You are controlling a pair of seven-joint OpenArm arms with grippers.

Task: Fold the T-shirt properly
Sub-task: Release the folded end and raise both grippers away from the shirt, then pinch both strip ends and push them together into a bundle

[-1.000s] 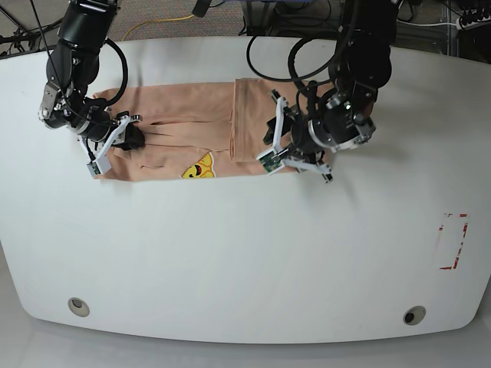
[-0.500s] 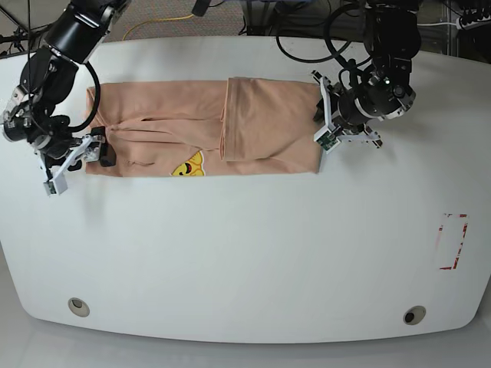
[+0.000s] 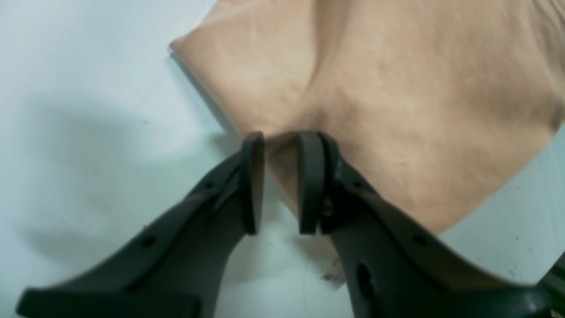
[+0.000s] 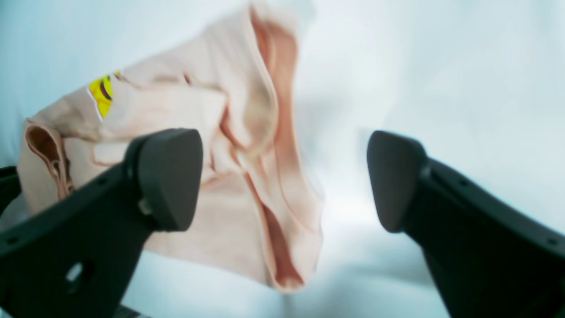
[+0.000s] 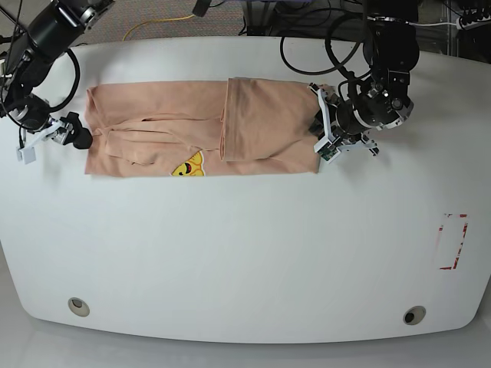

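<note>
We see a white worktop [image 5: 245, 253] with rounded corners, a round hole [image 5: 77, 307] near each front corner, red marks [image 5: 453, 241] by its right edge, and carpeted floor [image 5: 153, 19] with a yellow cable [image 5: 165, 21] behind.

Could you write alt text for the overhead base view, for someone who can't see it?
A peach T-shirt with a yellow cartoon print lies on a white table, its right part folded over into a long strip. One robot hand meets the shirt's right edge; the other hand sits open just off its left end.
</note>
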